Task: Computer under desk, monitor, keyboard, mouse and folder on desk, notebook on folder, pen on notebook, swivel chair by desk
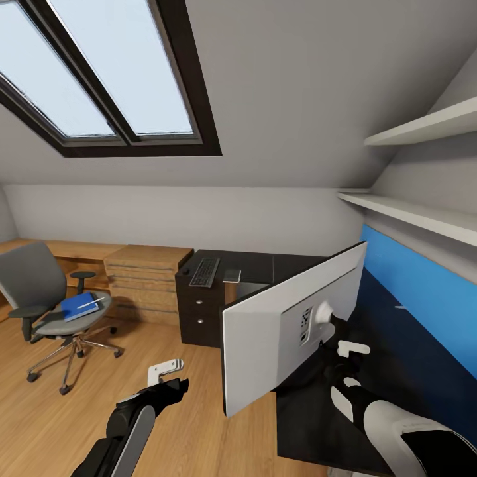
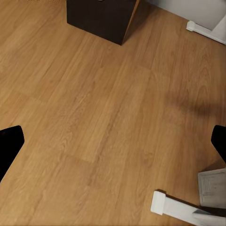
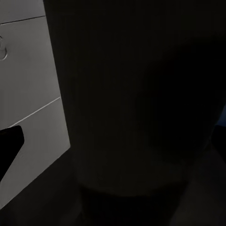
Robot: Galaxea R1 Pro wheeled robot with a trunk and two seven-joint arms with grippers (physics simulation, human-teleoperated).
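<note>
My right pincer [image 1: 331,331] is open around the black neck at the back of the monitor, not gripping it; the panel hangs tilted over the near end of the dark counter [image 1: 397,358], its back toward me. I judge it the heaviest and most breakable thing here: stiff, top-heavy, smooth glass on the far face, so the neck or stand is the only sound place to hold, never the panel edge. In the right wrist view the dark neck [image 3: 141,103] sits right against the camera with the pale rear shell [image 3: 33,94] beside it.

My left pincer [image 1: 169,377] hangs free over the wooden floor [image 2: 94,103], fingers apart and holding nothing.

The keyboard [image 1: 205,271] lies on the far left end of the counter, with what looks like the mouse [image 1: 232,274] just to its left. The blue folder [image 1: 81,305] rests on the seat of the swivel chair [image 1: 46,298], well to the left, something pale and thin lying on it that I cannot identify.

The counter runs along a blue wall strip [image 1: 424,278] under two white shelves [image 1: 424,126], beneath a sloped ceiling with a skylight [image 1: 99,73].
</note>
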